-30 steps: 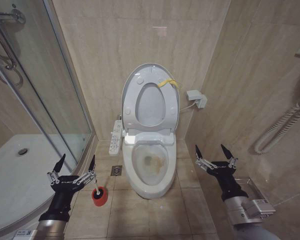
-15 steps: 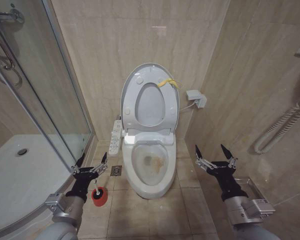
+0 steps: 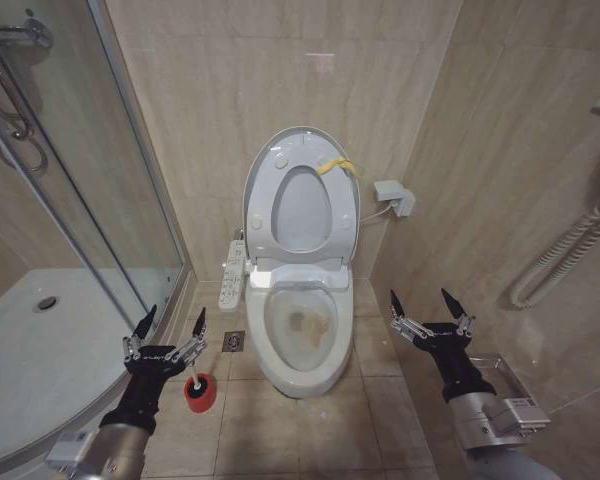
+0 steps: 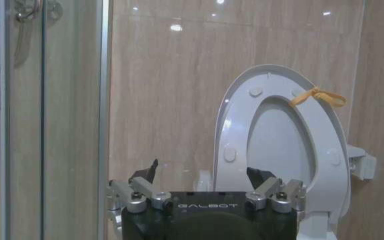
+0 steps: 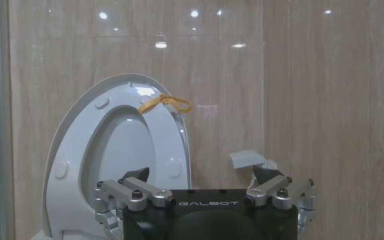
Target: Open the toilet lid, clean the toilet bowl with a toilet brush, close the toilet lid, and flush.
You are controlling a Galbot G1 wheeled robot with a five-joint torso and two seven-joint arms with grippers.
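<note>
The toilet lid (image 3: 263, 165) stands raised against the back wall, with the seat ring up against it and a yellow strap (image 3: 338, 165) at its rim. The toilet bowl (image 3: 302, 325) below lies exposed, with yellowish-brown stains inside. The toilet brush (image 3: 195, 382) stands in its red cup holder (image 3: 202, 398) on the floor left of the bowl. My left gripper (image 3: 175, 318) hangs open just above and left of the brush, holding nothing. My right gripper (image 3: 420, 300) is open at the bowl's right, also holding nothing. Both wrist views face the raised lid (image 4: 235, 92) (image 5: 78, 115) past the open left gripper (image 4: 202, 172) and right gripper (image 5: 199, 172).
A glass shower enclosure (image 3: 100, 200) and its white tray (image 3: 40, 340) take up the left. A control panel (image 3: 232, 272) hangs beside the toilet and a floor drain (image 3: 233, 341) lies below it. On the right wall are a socket box (image 3: 392, 195), a coiled hose (image 3: 560, 260) and a metal rack (image 3: 500, 370).
My left gripper has shifted right toward the brush and toilet, then eased back slightly left. It stays open. The right arm has not moved.
</note>
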